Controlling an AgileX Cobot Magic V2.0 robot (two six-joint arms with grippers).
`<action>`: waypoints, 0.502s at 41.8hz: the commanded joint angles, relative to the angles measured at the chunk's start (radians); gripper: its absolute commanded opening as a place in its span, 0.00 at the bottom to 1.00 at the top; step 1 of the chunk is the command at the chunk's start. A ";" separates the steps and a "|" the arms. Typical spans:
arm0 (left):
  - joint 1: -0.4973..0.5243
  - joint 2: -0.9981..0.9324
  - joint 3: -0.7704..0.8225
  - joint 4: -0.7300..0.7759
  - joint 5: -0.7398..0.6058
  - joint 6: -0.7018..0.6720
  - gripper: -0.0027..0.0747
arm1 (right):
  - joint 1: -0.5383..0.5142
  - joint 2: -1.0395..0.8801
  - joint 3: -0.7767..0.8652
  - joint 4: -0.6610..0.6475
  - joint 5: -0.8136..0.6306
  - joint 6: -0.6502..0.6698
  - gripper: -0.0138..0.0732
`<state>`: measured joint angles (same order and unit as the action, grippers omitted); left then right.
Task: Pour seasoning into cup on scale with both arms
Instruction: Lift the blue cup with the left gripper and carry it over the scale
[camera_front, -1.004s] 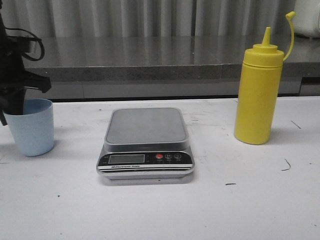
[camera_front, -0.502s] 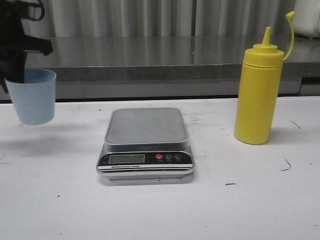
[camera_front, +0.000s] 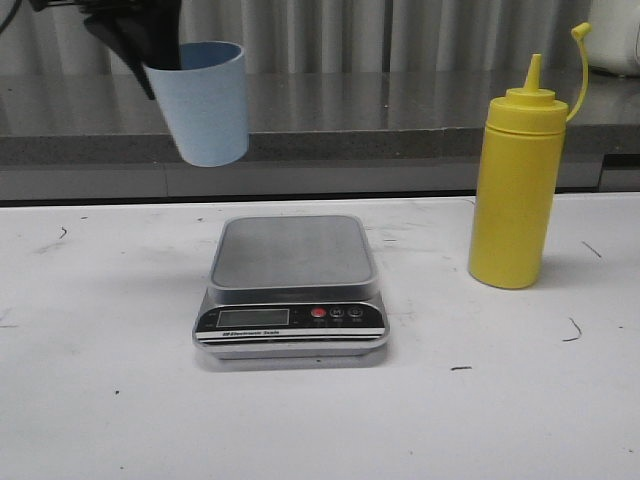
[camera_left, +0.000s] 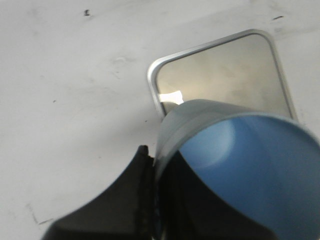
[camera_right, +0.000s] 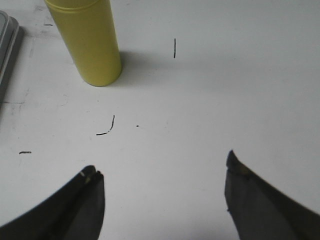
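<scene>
white and lightly scuffed, the counter (camera_front: 100, 400) carries the scale (camera_front: 291, 286) at centre. the left pincer (camera_front: 140, 40) is clamped on the rim of the pale blue cup (camera_front: 205, 102), which hangs in the air, a little tilted, above and to the left of the scale's grey platform. the right pincer (camera_right: 162, 192) has its fingers spread wide apart, holding nothing, over bare counter. the yellow seasoning (camera_front: 518, 190) bottle stands upright to the right of the scale, apart from it, cap strap arching up.
</scene>
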<state>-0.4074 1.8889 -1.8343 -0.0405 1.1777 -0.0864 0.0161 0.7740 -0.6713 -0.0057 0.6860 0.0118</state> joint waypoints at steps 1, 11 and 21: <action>-0.046 -0.050 -0.034 -0.014 -0.074 -0.003 0.01 | -0.004 0.000 -0.026 -0.013 -0.058 -0.012 0.77; -0.104 0.016 -0.045 -0.006 -0.105 -0.003 0.01 | -0.004 0.000 -0.026 -0.013 -0.057 -0.012 0.77; -0.108 0.111 -0.146 0.002 -0.071 -0.009 0.01 | -0.004 0.000 -0.026 -0.013 -0.057 -0.012 0.77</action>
<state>-0.5095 2.0337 -1.9159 -0.0378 1.1228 -0.0864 0.0161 0.7740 -0.6713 -0.0057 0.6860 0.0118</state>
